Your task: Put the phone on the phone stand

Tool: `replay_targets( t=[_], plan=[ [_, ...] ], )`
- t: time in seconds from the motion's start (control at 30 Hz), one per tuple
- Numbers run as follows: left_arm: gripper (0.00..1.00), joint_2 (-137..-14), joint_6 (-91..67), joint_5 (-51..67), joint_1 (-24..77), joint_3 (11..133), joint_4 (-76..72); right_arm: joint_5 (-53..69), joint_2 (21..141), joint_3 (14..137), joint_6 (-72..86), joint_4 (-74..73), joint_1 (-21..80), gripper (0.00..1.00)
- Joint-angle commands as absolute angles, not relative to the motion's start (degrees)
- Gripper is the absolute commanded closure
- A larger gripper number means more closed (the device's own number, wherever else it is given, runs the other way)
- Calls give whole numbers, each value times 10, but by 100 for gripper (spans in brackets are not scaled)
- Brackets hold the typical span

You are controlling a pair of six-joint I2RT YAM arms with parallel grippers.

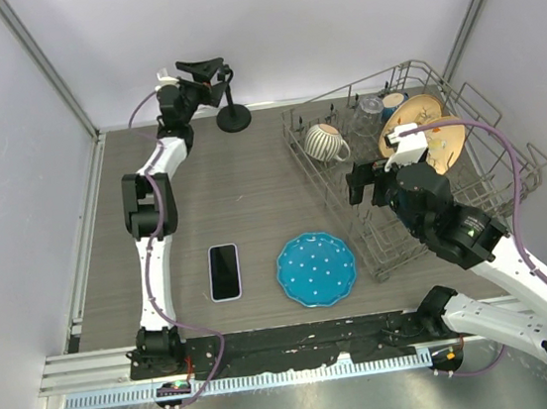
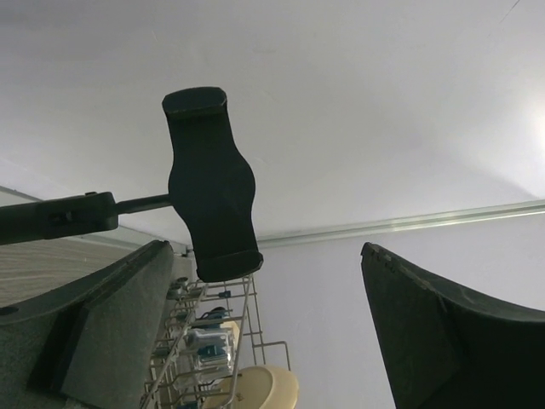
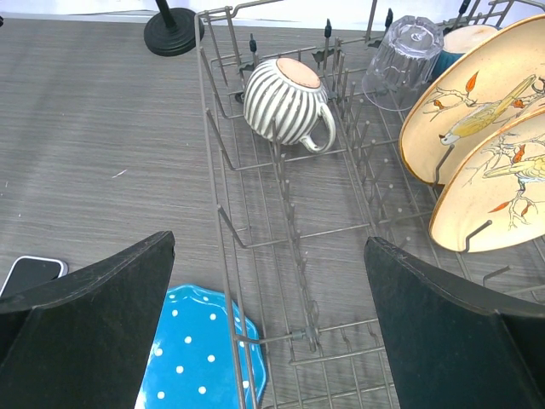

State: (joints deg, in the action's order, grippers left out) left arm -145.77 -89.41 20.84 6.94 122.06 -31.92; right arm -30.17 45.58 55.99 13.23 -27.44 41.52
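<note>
Phone (image 1: 224, 271) lies just left of the blue plate (image 1: 316, 269), long axis near-to-far. Left claw (image 1: 204, 83), released, hovers far beyond that plate.

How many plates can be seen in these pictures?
3. One blue dotted plate lies on the table, right of the phone. Two tan bird plates stand in the dish rack, side by side. Others may be hidden.

Phone (image 1: 224, 270) glossy glass; phone stand (image 1: 234, 119) matt black plastic; table (image 1: 242, 193) wood-grain.
</note>
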Motion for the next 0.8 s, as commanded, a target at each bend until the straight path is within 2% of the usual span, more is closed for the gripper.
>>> replay_targets(
  t=[0.0,0.2,0.3,0.4,0.5,0.63,0.77],
  plan=[
    [7,-1462,-880,215,73,1245,-316,-314,446,563,127,-244,412,1],
    [28,-1462,-868,211,74,1249,-301,-316,448,562,123,-243,415,1],
    [33,-1459,-859,207,74,1248,-293,-315,446,561,125,-243,414,1],
    [36,-1458,-854,201,74,1252,-289,-316,448,562,125,-244,414,1],
    [33,-1462,-853,200,74,1261,-283,-315,451,562,124,-243,415,1],
    [33,-1465,-851,197,73,1268,-279,-314,453,565,125,-243,415,1],
    [41,-1466,-835,193,74,1277,-267,-312,452,568,127,-243,414,1]
  ],
)
